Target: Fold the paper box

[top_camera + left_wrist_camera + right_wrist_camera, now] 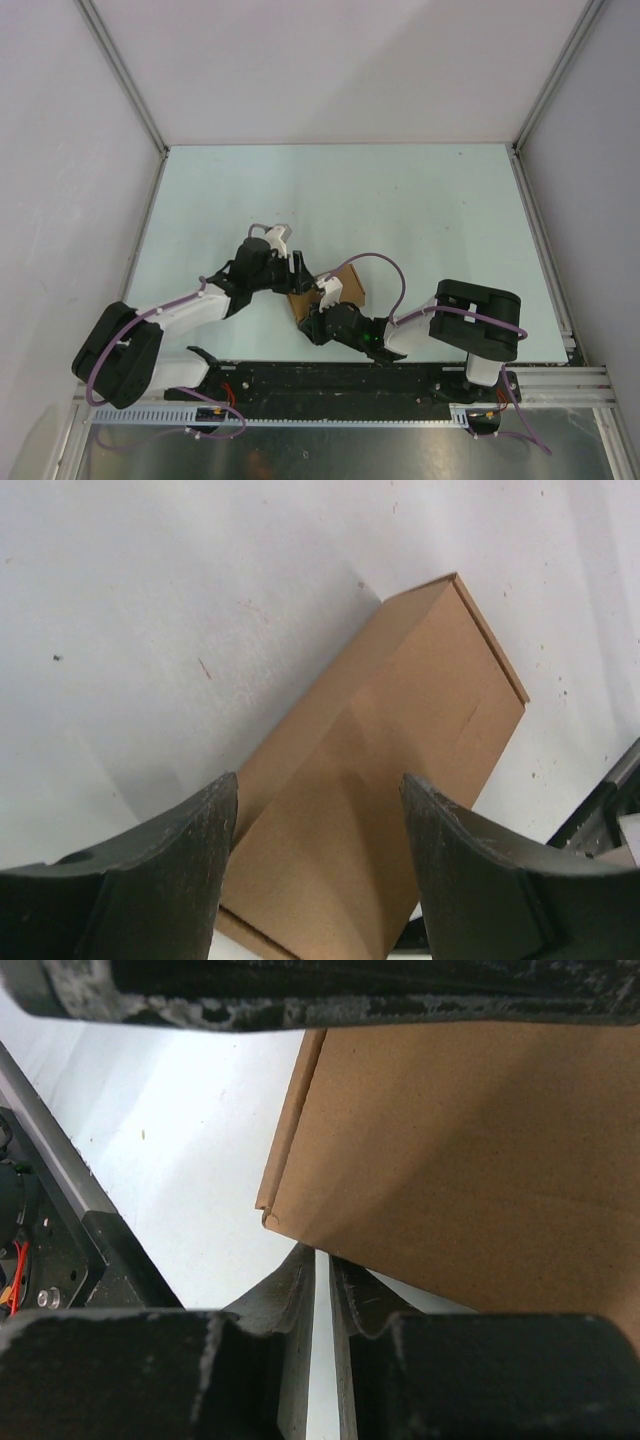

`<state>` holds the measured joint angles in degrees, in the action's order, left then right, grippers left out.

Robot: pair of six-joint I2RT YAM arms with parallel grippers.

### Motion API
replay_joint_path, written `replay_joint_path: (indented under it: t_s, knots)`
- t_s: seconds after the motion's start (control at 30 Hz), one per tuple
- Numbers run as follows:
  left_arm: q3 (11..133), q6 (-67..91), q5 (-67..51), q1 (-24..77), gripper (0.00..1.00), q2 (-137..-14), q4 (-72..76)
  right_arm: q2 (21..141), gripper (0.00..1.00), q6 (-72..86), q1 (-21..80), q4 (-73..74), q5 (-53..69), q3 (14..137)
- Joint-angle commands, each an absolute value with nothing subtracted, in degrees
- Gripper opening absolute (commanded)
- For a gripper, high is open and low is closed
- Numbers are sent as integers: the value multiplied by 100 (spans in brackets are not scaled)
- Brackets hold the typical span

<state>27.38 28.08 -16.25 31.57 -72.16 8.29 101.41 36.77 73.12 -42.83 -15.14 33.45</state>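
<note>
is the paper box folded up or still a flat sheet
Folded up: the paper box shows as a closed carton with a top and a side face.

Pale green table (420, 210) fills the middle. White walls (330, 60) close the far, left and right sides. Aluminium frame rails (545, 250) run along the edges; black base plate (330, 380) sits at near edge.

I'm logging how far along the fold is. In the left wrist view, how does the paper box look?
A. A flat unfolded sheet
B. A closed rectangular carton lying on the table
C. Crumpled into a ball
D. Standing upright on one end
B: the paper box shows closed faces and straight edges, lying on the table past the left gripper.
</note>
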Motion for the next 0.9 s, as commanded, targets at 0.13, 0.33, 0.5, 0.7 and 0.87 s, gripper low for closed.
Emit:
replay_joint_path:
  t_s: [0.13,0.33,0.5,0.7,0.87]
  knots:
    - [2408,3182,-2285,3217,71,-7005,404,10046,16,3393,7128,-4720,-2215,3498]
    - [2426,3138,-2127,3225,71,-6935,387,10020,17,3270,7058,-4641,-1672,3507]
    - [2663,3094,-1960,3217,71,-6908,299,9538,20,3191,7277,-4027,-1714,3507]
    - [3084,2989,-1749,3217,73,-6970,53,8869,24,3243,7426,-3174,-1714,3498]
    - [3445,2918,-1635,3217,74,-6961,-158,8211,24,3305,7436,-2269,-1951,3489]
